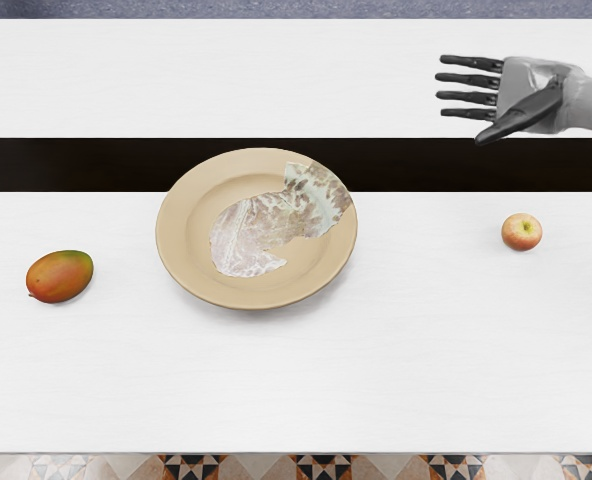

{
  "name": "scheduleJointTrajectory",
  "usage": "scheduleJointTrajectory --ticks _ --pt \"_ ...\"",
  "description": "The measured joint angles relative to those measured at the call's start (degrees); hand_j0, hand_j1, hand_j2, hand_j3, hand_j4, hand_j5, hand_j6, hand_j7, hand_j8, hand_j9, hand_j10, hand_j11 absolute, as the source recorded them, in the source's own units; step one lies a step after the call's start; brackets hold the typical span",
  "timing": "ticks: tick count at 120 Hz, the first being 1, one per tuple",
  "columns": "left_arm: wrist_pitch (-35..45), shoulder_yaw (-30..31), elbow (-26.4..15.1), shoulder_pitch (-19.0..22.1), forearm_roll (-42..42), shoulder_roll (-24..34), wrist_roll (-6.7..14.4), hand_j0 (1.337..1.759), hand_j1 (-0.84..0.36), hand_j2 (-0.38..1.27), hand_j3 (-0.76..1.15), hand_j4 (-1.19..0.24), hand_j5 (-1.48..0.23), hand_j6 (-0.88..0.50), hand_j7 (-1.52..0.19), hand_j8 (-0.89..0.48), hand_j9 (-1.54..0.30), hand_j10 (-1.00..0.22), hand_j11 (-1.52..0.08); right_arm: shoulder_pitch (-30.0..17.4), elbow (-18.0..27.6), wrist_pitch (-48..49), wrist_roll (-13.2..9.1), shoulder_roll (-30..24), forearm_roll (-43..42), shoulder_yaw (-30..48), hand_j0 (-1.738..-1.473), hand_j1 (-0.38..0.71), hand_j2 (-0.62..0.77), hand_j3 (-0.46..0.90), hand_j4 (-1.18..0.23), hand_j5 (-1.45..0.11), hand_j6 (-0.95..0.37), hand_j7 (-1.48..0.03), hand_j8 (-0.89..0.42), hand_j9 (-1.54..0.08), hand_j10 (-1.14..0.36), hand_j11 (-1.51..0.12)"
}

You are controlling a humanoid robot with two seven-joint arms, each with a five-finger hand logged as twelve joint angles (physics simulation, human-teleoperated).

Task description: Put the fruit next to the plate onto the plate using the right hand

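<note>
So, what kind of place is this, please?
Probably a simulated dining setting: a white table holds a tan plate, a mango and an apple, with patterned floor tiles below. The right robot hand hovers open.

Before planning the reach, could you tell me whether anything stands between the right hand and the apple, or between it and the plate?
Nothing visible stands between the right hand and the apple, or between the apple and the plate.

Apple (521,231) sits right of plate (189,200) (mango (60,276) left); right hand (521,95) spread.
</note>
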Motion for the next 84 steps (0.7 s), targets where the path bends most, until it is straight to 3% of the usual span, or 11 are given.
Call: scheduleJointTrajectory --ticks 26,44,54,68,84 --pt "0.0 0.0 0.0 0.0 0.0 0.0 0.0 1.658 0.06 0.05 0.00 -0.25 -0.32 -0.25 -0.32 -0.25 -0.32 -0.25 -0.32 0.2 0.0 0.1 0.2 -1.9 -2.9 0.5 -1.658 -0.32 0.00 0.00 -0.02 -0.03 -0.02 -0.03 -0.02 -0.03 -0.02 -0.03" --pt "0.0 0.0 0.0 0.0 0.0 0.0 0.0 1.658 0.06 0.05 0.00 -0.25 -0.32 -0.25 -0.32 -0.25 -0.32 -0.24 -0.32 3.3 1.0 0.1 0.6 -5.8 -19.3 1.9 -1.658 -0.32 0.00 0.00 -0.02 -0.03 -0.02 -0.03 -0.02 -0.03 -0.02 -0.03" --pt "0.0 0.0 0.0 0.0 0.0 0.0 0.0 1.658 0.06 0.05 0.00 -0.25 -0.32 -0.25 -0.32 -0.25 -0.32 -0.24 -0.32 4.8 5.2 0.1 -0.7 -8.8 -26.5 1.8 -1.658 -0.32 0.00 0.00 -0.03 -0.03 -0.03 -0.03 -0.03 -0.03 -0.03 -0.03" --pt "0.0 0.0 0.0 0.0 0.0 0.0 0.0 1.658 0.06 0.05 0.00 -0.25 -0.32 -0.25 -0.32 -0.25 -0.32 -0.24 -0.32 5.9 16.2 0.1 -2.0 -14.1 -37.5 1.7 -1.658 -0.32 0.00 0.00 -0.03 -0.04 -0.03 -0.03 -0.03 -0.04 -0.03 -0.03" --pt "0.0 0.0 0.0 0.0 0.0 0.0 0.0 1.658 0.06 0.05 0.00 -0.24 -0.32 -0.24 -0.32 -0.24 -0.32 -0.24 -0.32 5.8 26.5 -1.7 -5.8 -17.4 -43.3 -0.3 -1.658 -0.31 -0.01 0.00 -0.03 -0.04 -0.03 -0.04 -0.03 -0.04 -0.03 -0.04"
